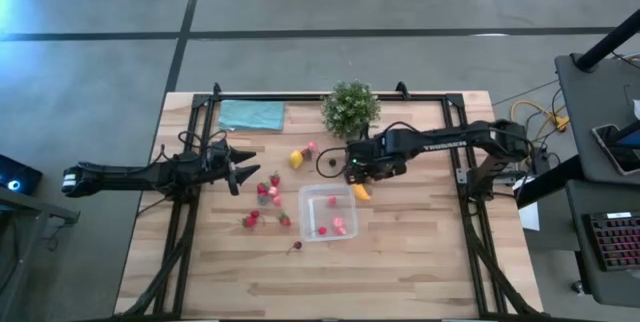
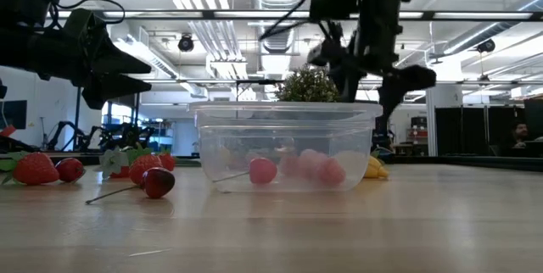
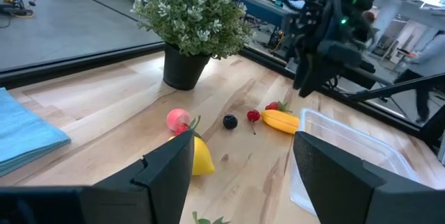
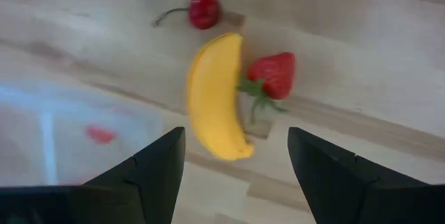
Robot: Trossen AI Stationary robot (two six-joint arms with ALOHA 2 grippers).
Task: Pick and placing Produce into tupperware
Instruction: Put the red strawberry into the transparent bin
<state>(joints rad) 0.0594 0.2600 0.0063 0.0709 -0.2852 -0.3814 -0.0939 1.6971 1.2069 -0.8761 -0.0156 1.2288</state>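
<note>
Pale wood table (image 1: 420, 262), bright workshop behind, both jaws apart, right gripper (image 4: 235, 165) above banana (image 4: 214, 99)

Around the tupperware (image 1: 328, 212), the near side and right side are bare wood with open approach. Its left side is crowded by scattered strawberries (image 1: 268, 194), and a cherry (image 1: 295, 247) lies off its near-left corner. Behind it, the banana (image 1: 361, 191) sits just beside the far-right corner under the right gripper (image 1: 357, 174), with the potted plant (image 1: 350, 108) farther back.

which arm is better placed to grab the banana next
Right, probably. The right gripper hangs open directly over the banana, beside the tupperware. The left gripper sits open farther off, near the strawberries.
</note>
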